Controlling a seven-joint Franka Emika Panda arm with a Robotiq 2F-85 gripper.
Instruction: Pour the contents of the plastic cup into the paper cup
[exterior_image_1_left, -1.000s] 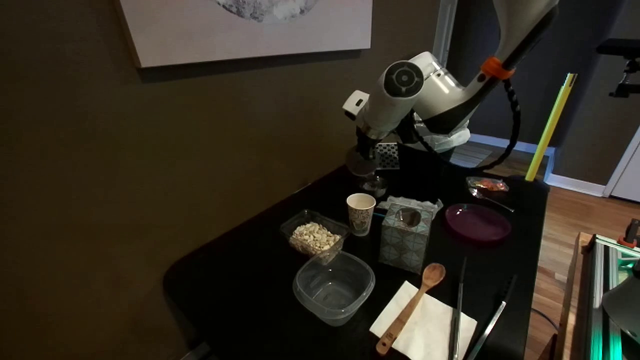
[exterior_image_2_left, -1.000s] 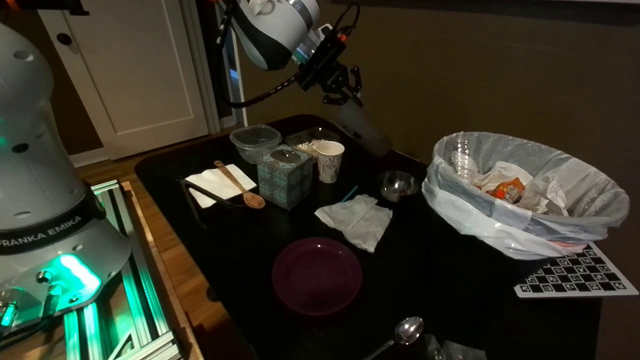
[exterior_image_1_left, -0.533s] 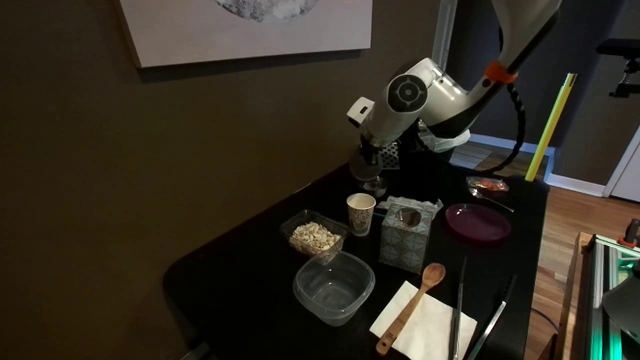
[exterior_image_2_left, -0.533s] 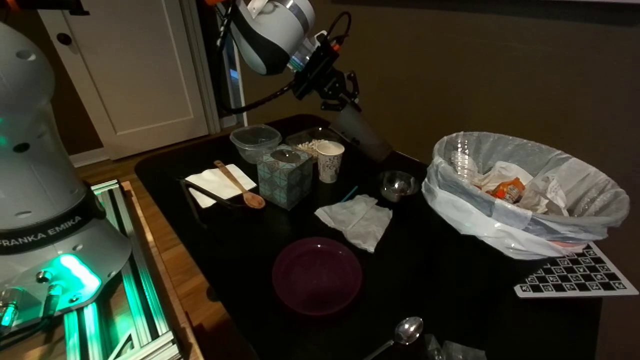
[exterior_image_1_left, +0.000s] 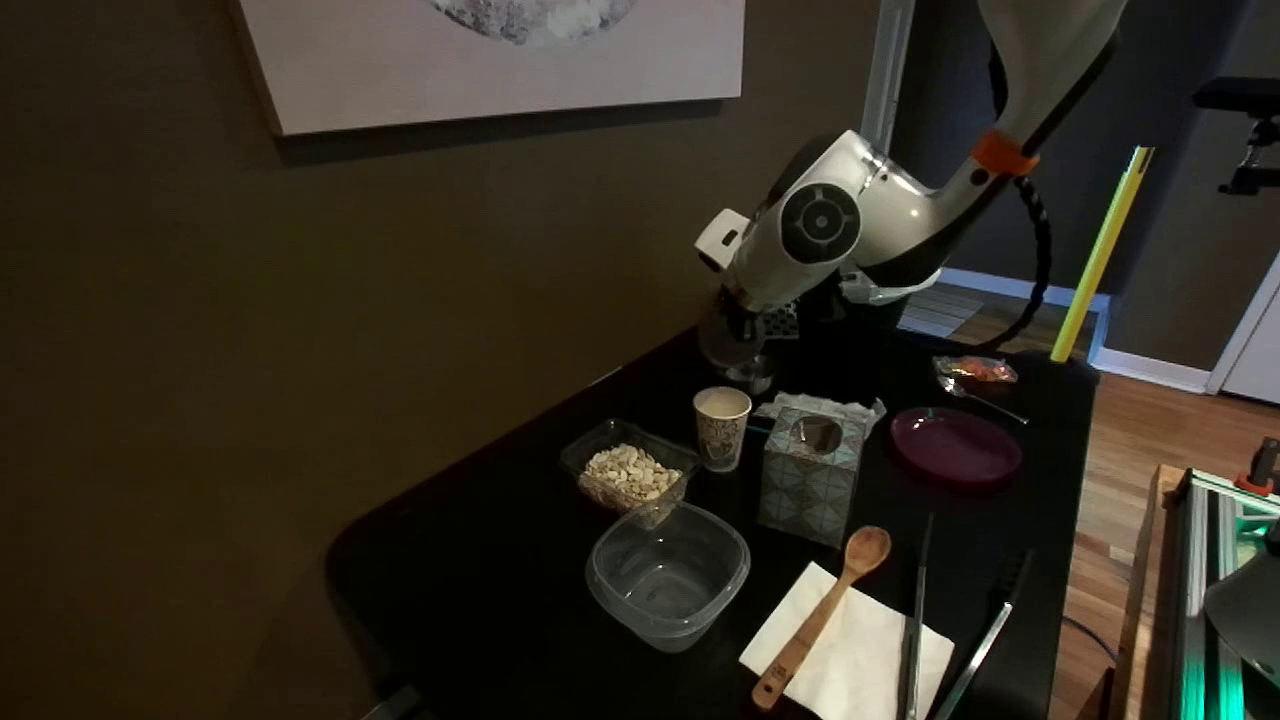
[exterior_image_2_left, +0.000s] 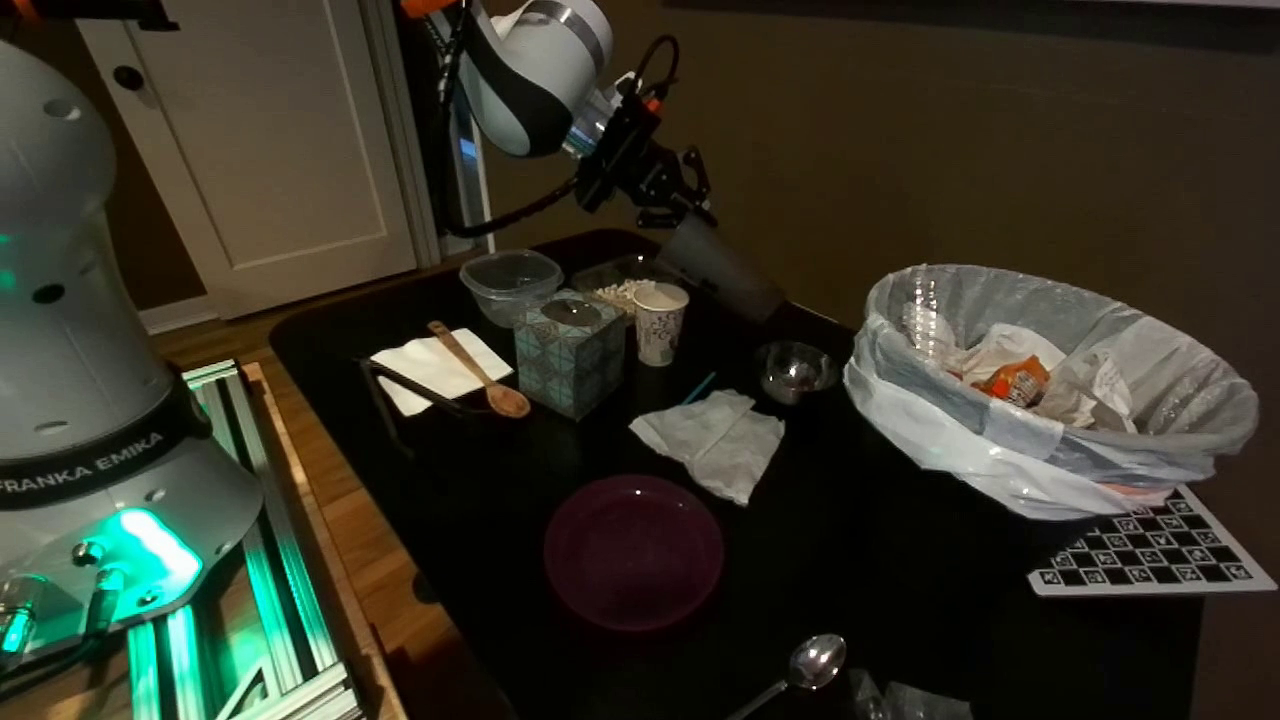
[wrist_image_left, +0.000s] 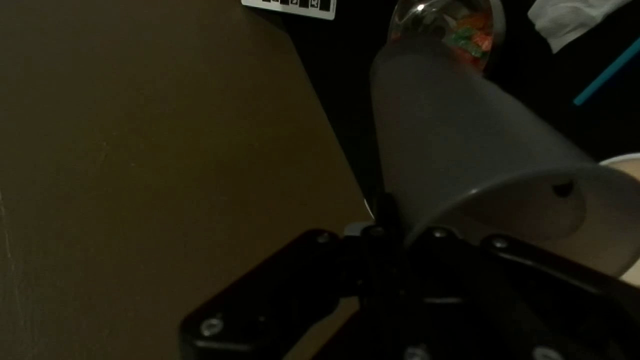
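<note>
The greyish see-through plastic cup hangs tilted above the table, my gripper shut on its wall at the rim. Its mouth faces the lower right of the wrist view, where a dark spot and a faint reddish tint show inside. In both exterior views the cup slants down from my gripper. The white printed paper cup stands upright on the table, below the plastic cup and apart from it. Only part of the paper cup's rim shows at the wrist view's right edge, behind the plastic cup.
A small clear bowl of colourful pieces stands near the tilted cup. The patterned tissue box and a tub of pale flakes flank the paper cup. A wall runs close alongside; a lined bin stands farther off.
My arm has come down a little. In an exterior view the gripper and plastic cup have shifted slightly toward the paper cup's side. The cup stays in the grip; the paper cup has not moved.
</note>
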